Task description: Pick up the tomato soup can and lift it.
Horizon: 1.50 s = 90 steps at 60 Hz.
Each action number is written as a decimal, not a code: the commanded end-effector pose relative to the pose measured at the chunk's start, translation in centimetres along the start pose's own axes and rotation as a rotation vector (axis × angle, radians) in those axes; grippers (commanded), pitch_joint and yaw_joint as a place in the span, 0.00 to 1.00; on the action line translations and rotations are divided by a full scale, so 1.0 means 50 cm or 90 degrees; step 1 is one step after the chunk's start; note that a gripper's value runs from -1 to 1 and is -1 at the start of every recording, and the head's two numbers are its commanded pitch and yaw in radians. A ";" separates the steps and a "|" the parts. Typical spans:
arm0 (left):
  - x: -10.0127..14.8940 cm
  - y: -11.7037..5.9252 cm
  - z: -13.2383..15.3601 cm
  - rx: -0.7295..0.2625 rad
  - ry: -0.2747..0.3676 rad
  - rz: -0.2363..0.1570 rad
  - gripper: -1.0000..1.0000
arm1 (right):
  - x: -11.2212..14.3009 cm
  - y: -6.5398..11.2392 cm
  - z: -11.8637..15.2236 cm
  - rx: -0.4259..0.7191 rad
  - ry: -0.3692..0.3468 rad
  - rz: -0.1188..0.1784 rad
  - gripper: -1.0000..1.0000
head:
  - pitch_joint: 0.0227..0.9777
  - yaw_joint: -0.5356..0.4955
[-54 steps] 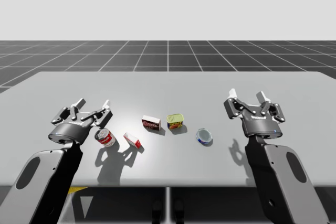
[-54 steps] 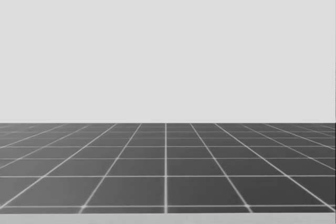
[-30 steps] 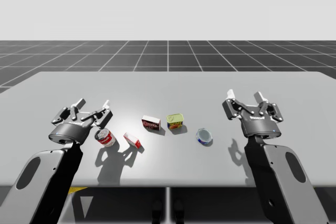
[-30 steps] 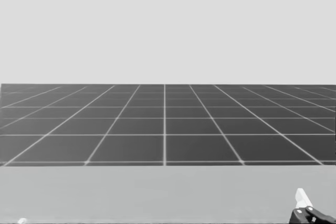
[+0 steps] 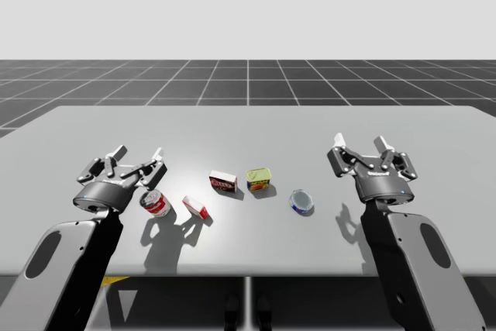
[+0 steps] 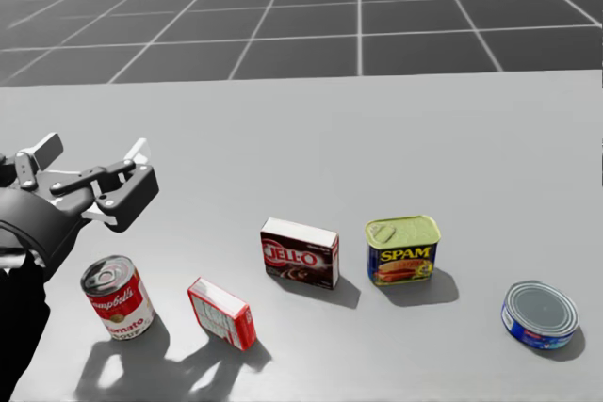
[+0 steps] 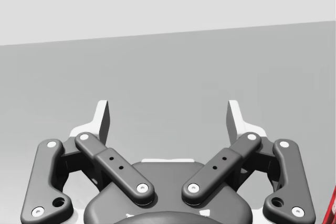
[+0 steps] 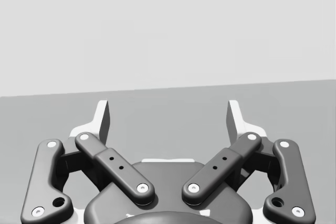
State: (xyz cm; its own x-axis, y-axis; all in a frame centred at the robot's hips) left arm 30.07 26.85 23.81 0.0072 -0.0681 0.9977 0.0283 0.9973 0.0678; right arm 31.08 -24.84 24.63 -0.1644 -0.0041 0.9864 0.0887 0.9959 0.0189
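the red and white soup can (image 6: pixel 117 297) stands on the worktop (image 6: pixel 396 138), close beside my left pincer (image 6: pixel 89 152), which is wide and holds nothing. my right pincer (image 5: pixel 361 142) is wide too, well apart.

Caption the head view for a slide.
Open left gripper by the soup can; red box, brown box, blue tin and flat blue can line the table.
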 end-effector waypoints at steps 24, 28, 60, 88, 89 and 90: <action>0.000 -0.001 -0.001 -0.002 0.003 -0.001 0.00 | -0.015 0.024 0.006 0.032 0.023 0.032 0.00 | 0.84 0.97; 0.000 -0.001 -0.001 -0.003 0.004 0.000 0.00 | -0.015 0.024 0.006 0.033 0.024 0.032 0.00 | 0.84 0.98; 0.081 0.052 0.111 -0.120 0.017 0.000 0.00 | -0.018 0.024 0.006 0.036 0.028 0.037 0.00 | 0.84 0.99; -0.022 0.089 0.241 -0.179 0.110 0.027 0.00 | -0.022 0.025 0.004 0.035 0.021 0.053 0.00 | 0.84 0.99; -0.035 0.088 0.245 -0.187 0.121 0.034 0.00 | -0.022 0.025 0.004 0.033 0.020 0.052 0.00 | 0.84 0.99; -0.039 0.088 0.245 -0.188 0.124 0.040 0.00 | -0.022 0.025 0.004 0.033 0.020 0.052 0.00 | 0.84 0.99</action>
State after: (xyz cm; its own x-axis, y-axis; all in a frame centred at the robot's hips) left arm 19.45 31.63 24.89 0.1334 -0.0574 0.9894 0.2842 0.9586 0.0173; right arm 31.14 -23.57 23.56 -0.1217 0.0628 0.9906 0.0450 0.9973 -0.0577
